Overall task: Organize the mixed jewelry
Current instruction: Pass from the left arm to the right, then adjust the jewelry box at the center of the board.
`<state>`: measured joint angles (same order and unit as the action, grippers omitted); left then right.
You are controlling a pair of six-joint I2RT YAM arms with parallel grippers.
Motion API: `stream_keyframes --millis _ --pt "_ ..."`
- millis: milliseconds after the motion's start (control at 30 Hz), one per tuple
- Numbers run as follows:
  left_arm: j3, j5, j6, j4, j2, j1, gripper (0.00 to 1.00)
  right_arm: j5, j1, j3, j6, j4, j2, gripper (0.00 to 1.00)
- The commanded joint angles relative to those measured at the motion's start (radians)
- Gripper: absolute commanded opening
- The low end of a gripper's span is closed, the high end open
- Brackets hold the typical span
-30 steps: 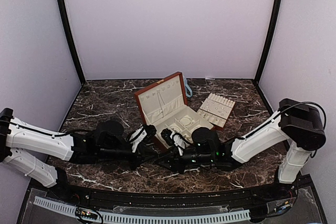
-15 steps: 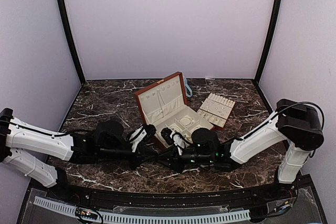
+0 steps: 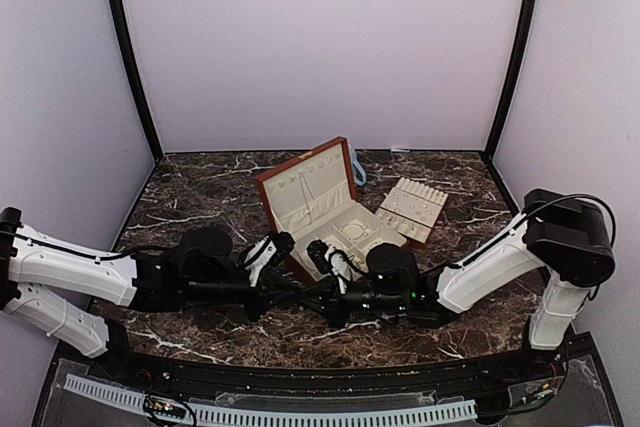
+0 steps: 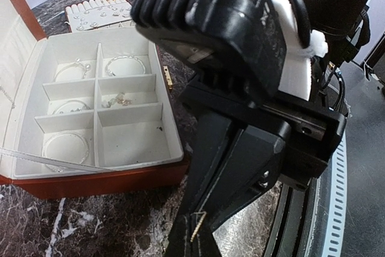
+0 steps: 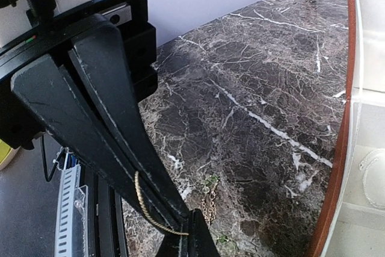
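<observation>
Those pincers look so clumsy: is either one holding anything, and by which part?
The right gripper pinches a thin gold chain between its shut fingertips, partway along its length; a loop bulges out beside them. The left gripper also holds a thin gold chain between its fingertips.

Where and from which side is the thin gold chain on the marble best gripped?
Probably the loose stretch of the thin gold chain, lying flat on the marble table: come straight down, fingers across it. The shut right gripper pinches another strand, and the reddish-brown box crowds one side.

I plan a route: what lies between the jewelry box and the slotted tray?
Nothing: the top and left wrist views show no gap between tray and box.
</observation>
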<state>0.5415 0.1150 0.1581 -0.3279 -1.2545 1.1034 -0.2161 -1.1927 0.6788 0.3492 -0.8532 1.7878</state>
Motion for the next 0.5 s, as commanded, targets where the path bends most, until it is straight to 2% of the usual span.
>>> stream_keyframes --millis 0,133,200,333,467 --pt "0.006 -0.039 0.028 0.0 0.04 0.003 0.02 0.073 -0.004 -0.025 0.022 -0.074 -0.04 0.0" --pt "0.013 -0.097 0.06 0.041 0.072 0.004 0.35 0.195 -0.004 -0.041 0.023 0.056 -0.15 0.0" --pt "0.022 -0.157 0.089 0.068 0.09 0.003 0.46 0.267 -0.003 -0.041 0.016 0.141 -0.222 0.0" --pt "0.056 -0.303 0.22 0.145 0.11 0.001 0.6 0.414 -0.004 0.014 -0.014 0.37 -0.324 0.0" --pt "0.117 -0.356 0.308 0.207 0.089 -0.018 0.66 0.504 0.003 0.098 -0.043 0.553 -0.387 0.0"
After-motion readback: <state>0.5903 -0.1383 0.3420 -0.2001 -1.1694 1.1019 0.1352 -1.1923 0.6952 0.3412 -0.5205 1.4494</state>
